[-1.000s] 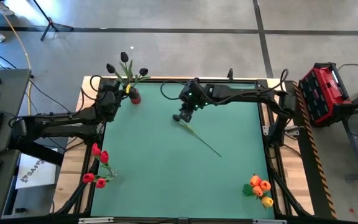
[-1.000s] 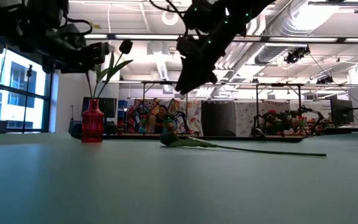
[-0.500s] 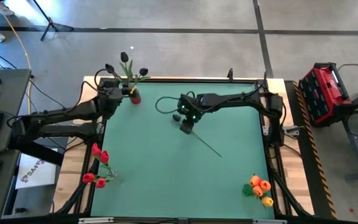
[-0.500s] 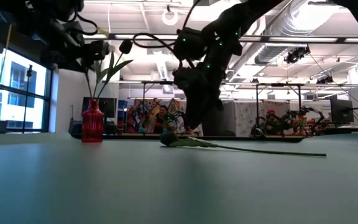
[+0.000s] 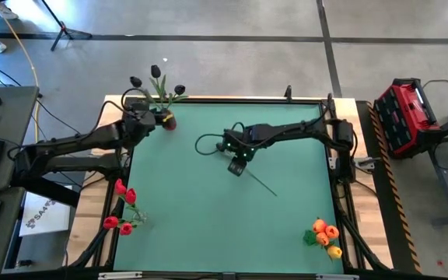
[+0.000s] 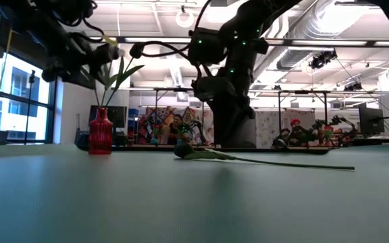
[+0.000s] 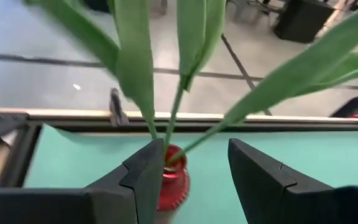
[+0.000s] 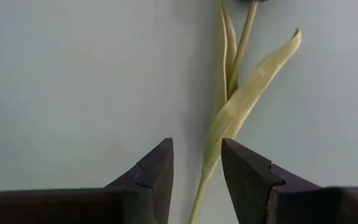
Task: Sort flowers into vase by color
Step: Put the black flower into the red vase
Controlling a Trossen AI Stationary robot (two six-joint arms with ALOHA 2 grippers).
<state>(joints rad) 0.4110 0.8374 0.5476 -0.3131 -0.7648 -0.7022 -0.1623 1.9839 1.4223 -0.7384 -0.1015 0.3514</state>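
A black tulip [image 6: 181, 150] lies flat on the green table, its stem [image 5: 264, 185] running toward the right near corner. My right gripper [image 8: 196, 158] is open and low over it, one finger on each side of the stem [image 8: 199, 194], just below a pale leaf [image 8: 238, 109]. The red vase [image 5: 168, 120] stands near the far left corner with three black tulips [image 5: 155, 72] stuck in it. My left gripper [image 7: 194, 163] is open beside the vase [image 7: 173, 180], level with the stems and leaves.
Red tulips [image 5: 121, 208] stand bunched at the table's left near edge, and orange-yellow tulips [image 5: 325, 236] at the right near corner. A black cable [image 5: 208, 141] loops by the right arm. The table's middle and near part are bare green mat [image 5: 201, 225].
My right gripper has come down from well above the table to just over it. It has also shifted toward the near edge, from over the tulip's head to a spot along the stem. The tulip has stayed where it lay.
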